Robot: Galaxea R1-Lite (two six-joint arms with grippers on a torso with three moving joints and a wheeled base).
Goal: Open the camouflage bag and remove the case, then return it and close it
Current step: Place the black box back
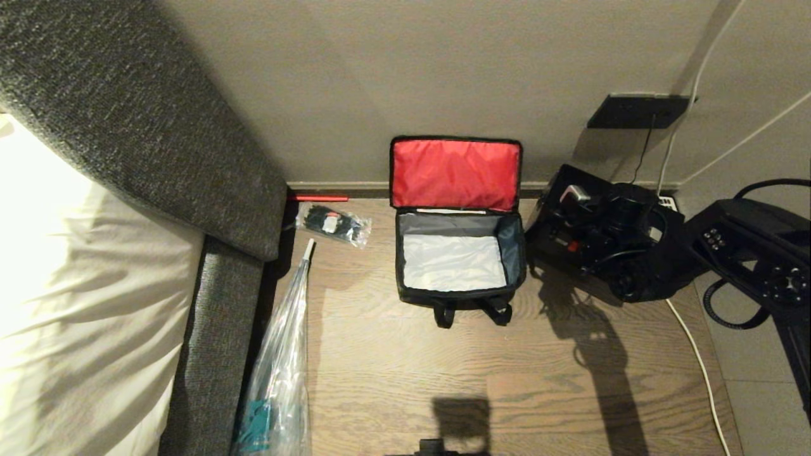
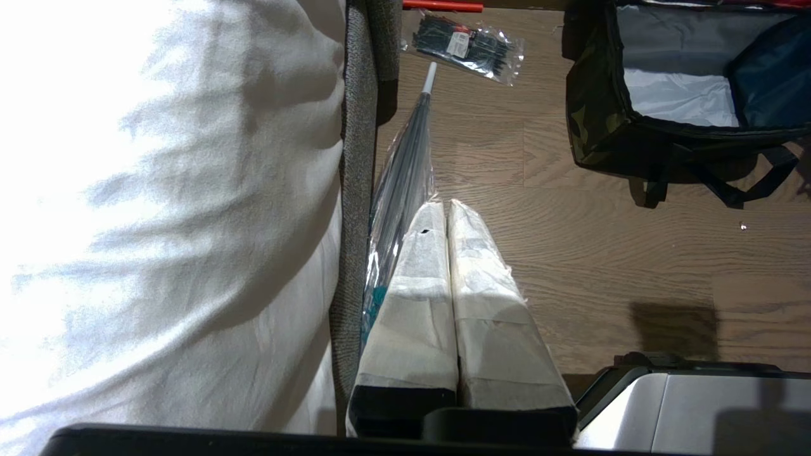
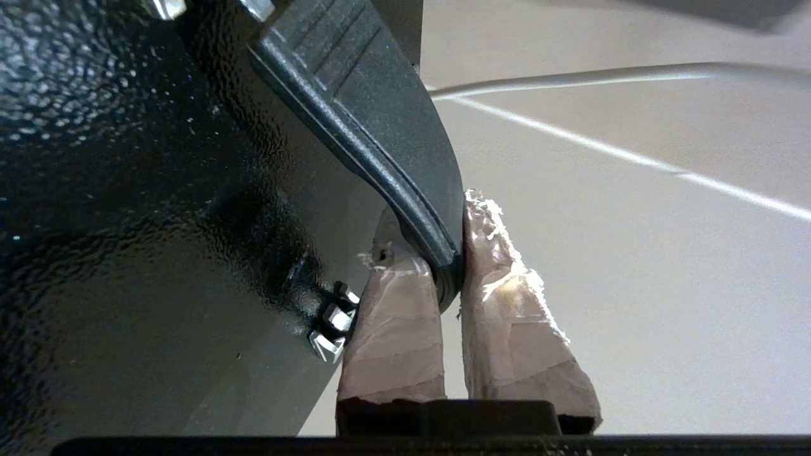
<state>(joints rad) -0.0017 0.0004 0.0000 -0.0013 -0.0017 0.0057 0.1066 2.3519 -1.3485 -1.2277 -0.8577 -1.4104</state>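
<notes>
1. Right up against the lens in the right wrist view, the right claw (image 3: 443, 244) is seen clamped on a dark grey ridged strip (image 3: 380, 126). The taped fingers (image 3: 393, 329) are squeezed in from both sides, with only the strip's thickness between them.
2. That strip runs along the edge of a black pebbled surface with a few small bolts, which is taken to be the case (image 3: 127, 190). So the case is out of the bag and held by its handle.
3. In the head view, the right arm (image 1: 608, 240) is seen as a dark bulk to the right of the camo bag (image 1: 459, 294). The case can be seen between the bag and the arm there.
4. The camo bag is stood on the wood floor (image 1: 412, 380) against the wall. Its lid is flipped up, so the red lining is showing. The grey and white inside is open to view, and the black straps are lying out front.
5. The left claw (image 2: 443, 215) is hung over the floor beside the bed (image 2: 158, 190). Its taped fingers are pressed together and nothing is gripped.
6. A clear plastic bag (image 1: 279, 373) is laid along the bed's edge, and a small packet of black bits (image 1: 332, 223) is left of the camo bag.
7. A black wall plate (image 1: 760, 253) and a white cable (image 1: 697, 354) are off to the right.
</notes>
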